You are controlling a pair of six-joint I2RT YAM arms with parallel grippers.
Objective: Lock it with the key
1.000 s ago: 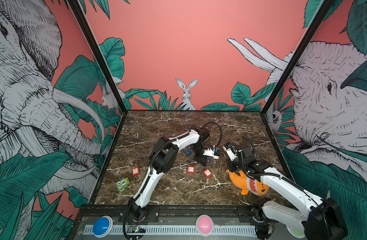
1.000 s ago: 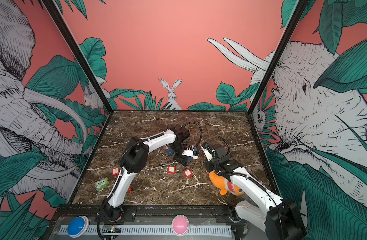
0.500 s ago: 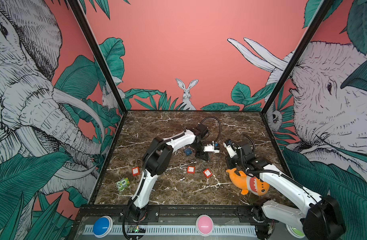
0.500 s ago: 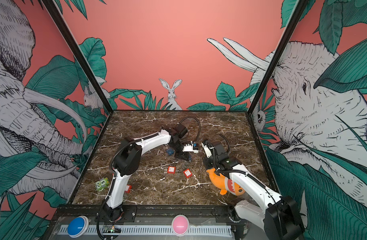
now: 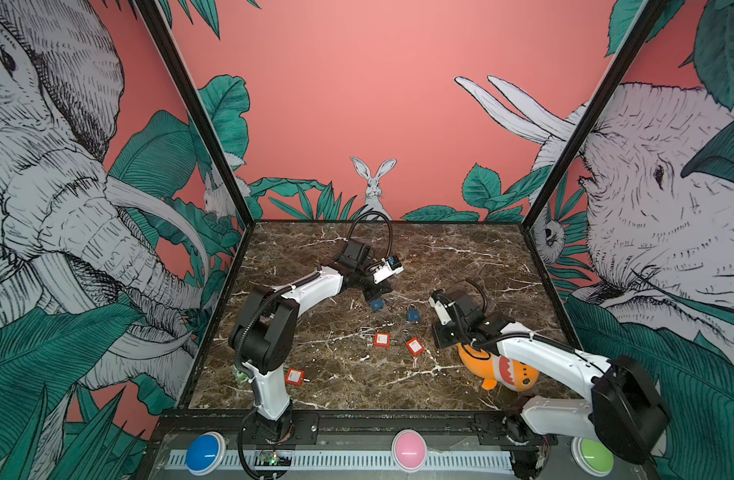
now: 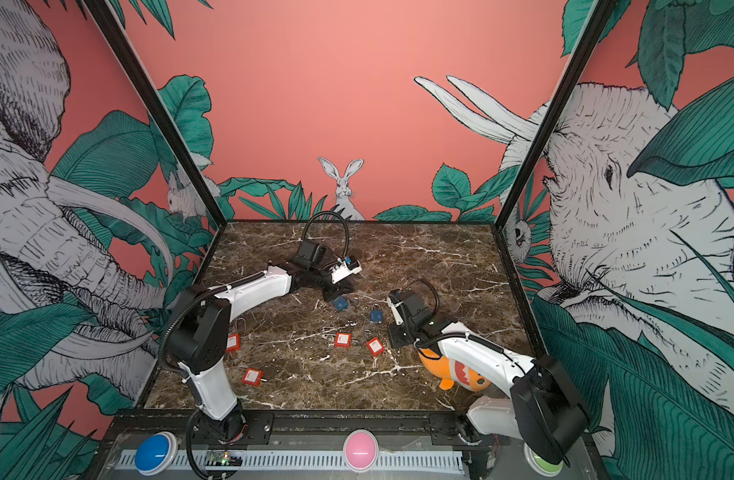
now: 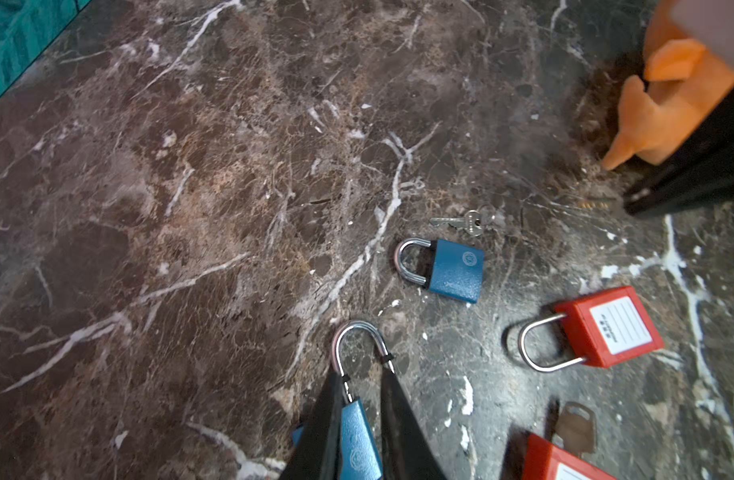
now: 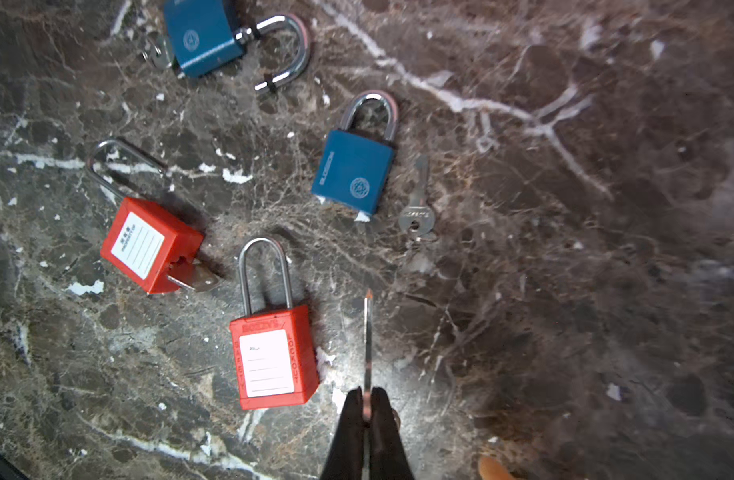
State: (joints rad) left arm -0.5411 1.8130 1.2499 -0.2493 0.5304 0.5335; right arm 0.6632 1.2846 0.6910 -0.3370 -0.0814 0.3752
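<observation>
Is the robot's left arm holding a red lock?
No, the left fingers are open above a blue padlock, not a red one.

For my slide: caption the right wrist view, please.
Right tool pinches a key near a red padlock on the marble table.

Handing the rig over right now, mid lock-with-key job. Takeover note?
Left gripper: open above a blue padlock, shackle open.
Right gripper: shut on a key, seen edge-on, touching no lock.
On the table: second blue padlock, shackle closed, loose key beside it; red padlock next to the held key.
Done: key gripped.
Left: probably key into the open blue lock, close the shackle, turn. Something metallic already sits at that lock's base; check first.
</observation>
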